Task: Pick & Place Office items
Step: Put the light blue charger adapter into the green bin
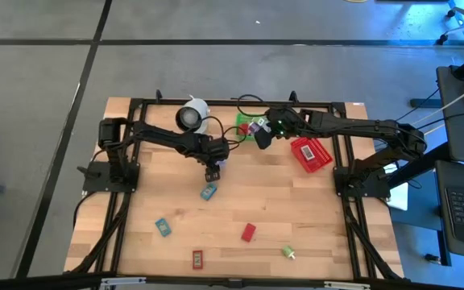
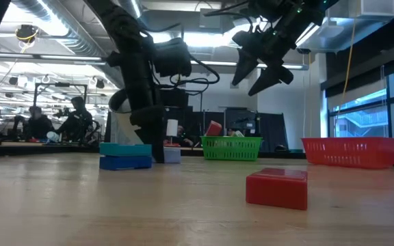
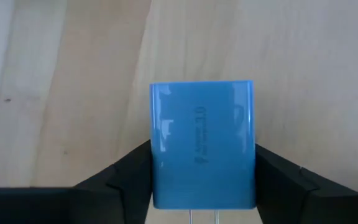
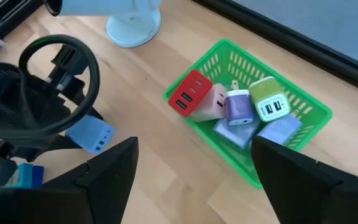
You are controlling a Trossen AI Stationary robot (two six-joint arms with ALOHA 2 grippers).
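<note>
I've got the left gripper point(image 1: 213, 171) reaching in to mid-desk, pointing down, fingers point(image 3: 120, 180) snug vs both sides of a blue charger block point(image 3: 202, 144) on the desk point(image 1: 312, 217). Right gripper point(image 2: 260, 74) hangs high above the green basket point(image 4: 294, 102), jaws spread wide, nothing in them. Basket holds several blocks; red basket point(image 1: 311, 153) just beside. Other pieces lie scattered toward the front edge w/ open wood between.

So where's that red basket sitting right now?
Seen from above, the red basket sits on the table's right side, near the far edge, just right of the green basket and beside the right arm.
</note>
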